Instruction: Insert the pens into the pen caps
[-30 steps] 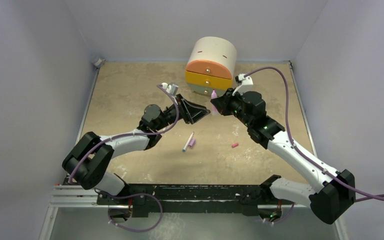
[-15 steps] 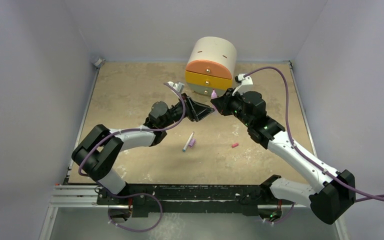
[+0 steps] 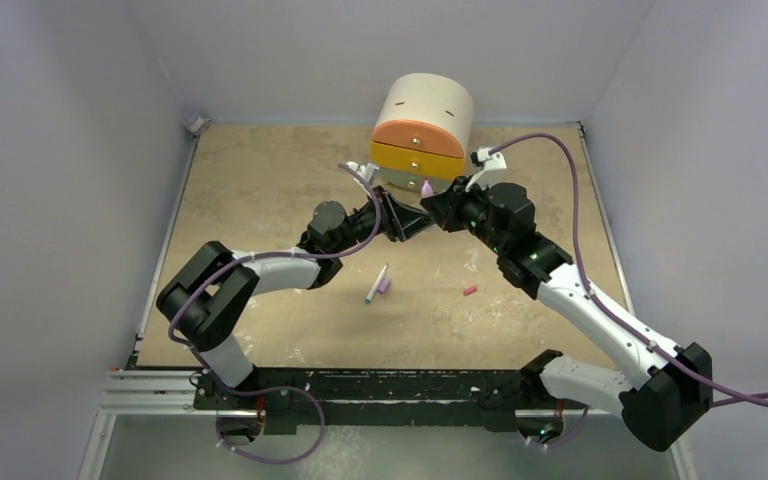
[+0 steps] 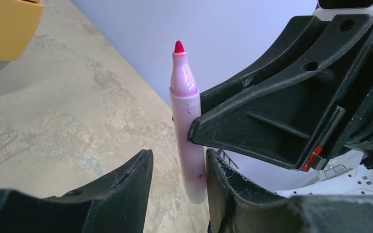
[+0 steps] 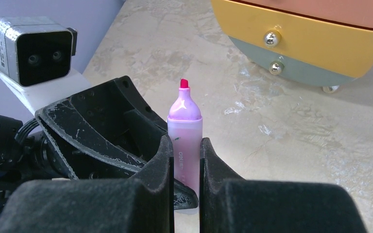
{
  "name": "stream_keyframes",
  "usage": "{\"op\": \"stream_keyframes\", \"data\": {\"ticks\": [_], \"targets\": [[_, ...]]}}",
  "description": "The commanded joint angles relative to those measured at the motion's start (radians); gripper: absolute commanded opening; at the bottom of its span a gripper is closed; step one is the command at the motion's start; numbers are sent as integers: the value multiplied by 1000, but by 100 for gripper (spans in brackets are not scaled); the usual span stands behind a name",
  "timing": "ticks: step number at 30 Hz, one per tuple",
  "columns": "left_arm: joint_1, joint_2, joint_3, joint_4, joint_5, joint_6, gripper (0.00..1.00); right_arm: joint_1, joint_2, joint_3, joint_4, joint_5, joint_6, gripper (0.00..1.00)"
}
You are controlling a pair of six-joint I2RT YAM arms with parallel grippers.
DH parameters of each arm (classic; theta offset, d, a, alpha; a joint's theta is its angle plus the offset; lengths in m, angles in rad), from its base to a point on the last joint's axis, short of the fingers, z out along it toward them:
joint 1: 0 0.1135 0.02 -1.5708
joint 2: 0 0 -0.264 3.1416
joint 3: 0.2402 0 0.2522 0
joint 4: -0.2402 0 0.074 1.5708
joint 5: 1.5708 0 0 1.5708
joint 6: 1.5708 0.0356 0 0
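Moved farther right since a second ago, the left gripper [image 3: 413, 222] now meets the right gripper [image 3: 428, 212] above the table [image 3: 260, 200], just near of the round drawer unit [image 3: 422, 130] at its far edge. Right jaws are clenched on the pink pen [image 5: 185, 141], held upright with its tip up. Left jaws stand apart around its lower end, a gap showing on one side. Nearer, a white pen [image 3: 376, 284] lies just beside a purple cap [image 3: 385, 286]; a reddish-pink cap [image 3: 470, 291] lies apart to their right.

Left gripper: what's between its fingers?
The pink pen, tip up, held by the right gripper. Left wrist view shows it; left gripper open around it.
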Motion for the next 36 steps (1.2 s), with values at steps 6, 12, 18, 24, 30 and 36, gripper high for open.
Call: {"op": "stream_keyframes", "data": {"ticks": [6,12,18,24,30,36], "targets": [[-7,26,45,118,11,-45,10,0,-21,-3,53,-41,-3,0],[-3,44,44,132,52,-37,0,0,-26,-15,53,-36,-14,0],[65,82,31,180,129,-56,0,1,-91,-23,57,-2,-45,43],[186,155,-51,449,113,-223,0,0,-190,-74,56,72,-74,52],[214,36,-47,198,38,-84,0,14,-144,-190,51,-16,-59,51],[216,-198,-3,-352,-222,223,0,129,16,-231,23,-27,67,55]]}}
